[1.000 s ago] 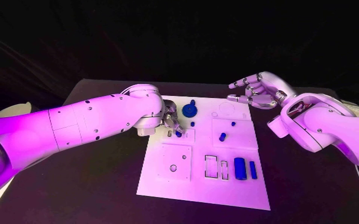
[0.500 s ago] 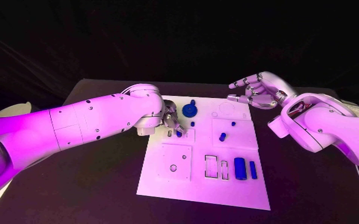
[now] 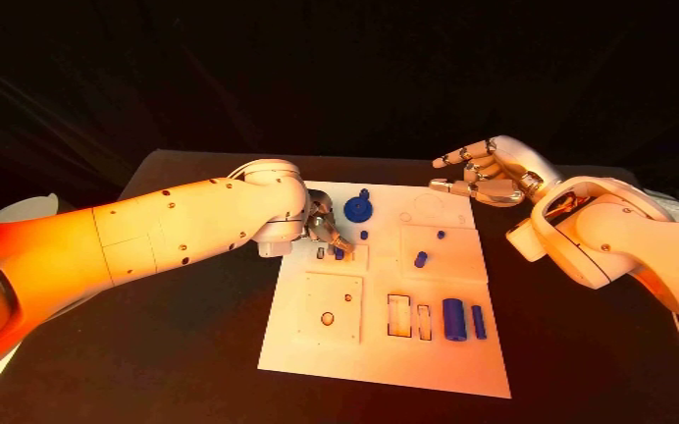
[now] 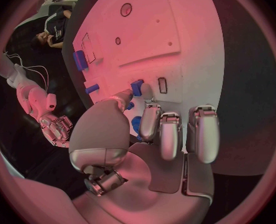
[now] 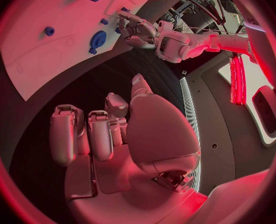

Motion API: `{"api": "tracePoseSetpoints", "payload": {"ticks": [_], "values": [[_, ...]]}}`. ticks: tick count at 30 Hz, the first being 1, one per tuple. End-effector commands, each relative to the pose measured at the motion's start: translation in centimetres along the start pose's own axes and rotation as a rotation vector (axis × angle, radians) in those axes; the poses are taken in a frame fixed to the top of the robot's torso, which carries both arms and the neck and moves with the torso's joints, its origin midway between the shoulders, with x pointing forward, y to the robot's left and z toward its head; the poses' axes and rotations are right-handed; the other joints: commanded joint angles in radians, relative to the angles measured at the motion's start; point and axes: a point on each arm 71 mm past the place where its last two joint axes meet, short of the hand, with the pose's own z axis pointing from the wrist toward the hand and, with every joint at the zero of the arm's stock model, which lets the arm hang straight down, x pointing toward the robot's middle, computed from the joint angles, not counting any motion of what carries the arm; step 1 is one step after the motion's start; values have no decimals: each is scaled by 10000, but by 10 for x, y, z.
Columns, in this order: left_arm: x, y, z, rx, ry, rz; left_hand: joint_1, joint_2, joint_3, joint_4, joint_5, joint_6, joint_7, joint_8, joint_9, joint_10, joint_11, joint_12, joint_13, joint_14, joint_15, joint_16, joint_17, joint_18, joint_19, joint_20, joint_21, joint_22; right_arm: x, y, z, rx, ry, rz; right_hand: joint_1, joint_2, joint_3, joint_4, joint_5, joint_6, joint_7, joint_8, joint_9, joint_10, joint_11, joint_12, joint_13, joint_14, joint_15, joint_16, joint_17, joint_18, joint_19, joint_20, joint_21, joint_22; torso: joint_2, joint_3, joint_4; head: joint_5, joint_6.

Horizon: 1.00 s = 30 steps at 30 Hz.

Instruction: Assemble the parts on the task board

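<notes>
Left hand (image 3: 320, 232) sits low on the task board (image 3: 382, 355), at about ten o'clock on the white plate. Its thumb and a finger pinch a small blue part (image 4: 137, 87) right by a little slot. The other fingers (image 4: 202, 134) point down over the white plate.

Right hand (image 3: 486, 175) floats just past the board's far corner, at one o'clock. Its fingers are curled in loosely with nothing in them.

Other blue bits lie around: a round blue part (image 3: 359, 208) at twelve o'clock, a short blue peg (image 3: 420, 259) near the middle, and a blue block (image 3: 453, 318) at four o'clock.
</notes>
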Motion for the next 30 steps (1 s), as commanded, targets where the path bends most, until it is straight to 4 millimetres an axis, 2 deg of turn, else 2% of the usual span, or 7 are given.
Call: {"api": "tracePoseSetpoints", "payload": {"ticks": [1, 12, 20, 25, 28, 30], "values": [[4, 7, 2, -625, 198, 99, -78, 47, -66, 18, -57, 34, 43, -6, 15, 66, -9, 43, 15, 1055, -87, 31, 2631, -121, 774, -85, 39, 1896, 1, 1, 0, -106, 104, -69, -136, -4, -33, -6, 45, 85, 2, -9, -6, -85, -17, -55, -8, 746, -77, -29, 1402, 117, -87, -2, -48, -11, -2, -6, -2, -6, 15], [1, 9, -6, -469, -65, -117, -47, 91, -444, 74, -57, 24, 36, -5, 45, 57, -16, 24, 6, 1055, -94, 31, 2631, -119, 770, -92, 31, 1887, 1, -1, 1, -70, 104, -73, -154, -3, -48, 3, 48, 84, 3, -11, -7, -93, -16, -72, -24, 742, -77, -44, 1384, 123, -99, -3, -64, -39, -9, -5, 7, -26, 17], [-13, 10, -21, -156, -447, -749, 11, 126, -974, 101, -51, -109, 75, -43, 77, -103, 13, -224, -239, 1055, -76, 31, 2631, -97, 733, -81, -31, 1795, -1, -3, 1, -20, 76, -113, -154, -3, -48, 3, 48, 84, 3, -11, -7, -93, -16, -72, -24, 742, -77, -44, 1384, 123, -99, -3, -64, -39, -5, -1, 9, -34, 55], [-37, 15, -34, -62, -813, -1266, 62, 156, -1557, 123, -49, -364, 175, -194, 42, -274, 96, -428, -438, 1055, -12, 31, 2631, -43, 639, -30, -185, 1560, -1, -4, 2, 20, 65, -125, -172, 2, -61, 12, 50, 82, 4, -14, -7, -96, -15, -75, -29, 741, -76, -49, 1379, 122, -97, -3, -65, -37, -4, 0, -4, -5, 89], [-56, 24, -38, -262, -965, -1466, 183, 279, -2013, 126, -95, -647, 330, -550, -194, -419, 229, -587, -597, 1055, 98, 31, 2631, -9, 573, 59, -293, 1406, -1, -5, 2, 38, 66, -127, -172, 2, -61, 12, 50, 82, 4, -14, -7, -96, -15, -75, -29, 741, -76, -49, 1379, 122, -97, -3, -65, -37, -15, 18, 10, 3, 97], [-64, 30, -38, -412, -992, -1520, 346, 354, -2177, 113, -102, -741, 405, -747, -356, -472, 293, -641, -655, 1055, 149, 31, 2631, -1, 559, 109, -318, 1376, -1, -5, 2, 43, 67, -127, -172, 2, -61, 12, 50, 82, 4, -14, -7, -96, -15, -75, -29, 741, -76, -49, 1379, 122, -97, -3, -65, -37, -11, 16, 21, 3, 116]]}}
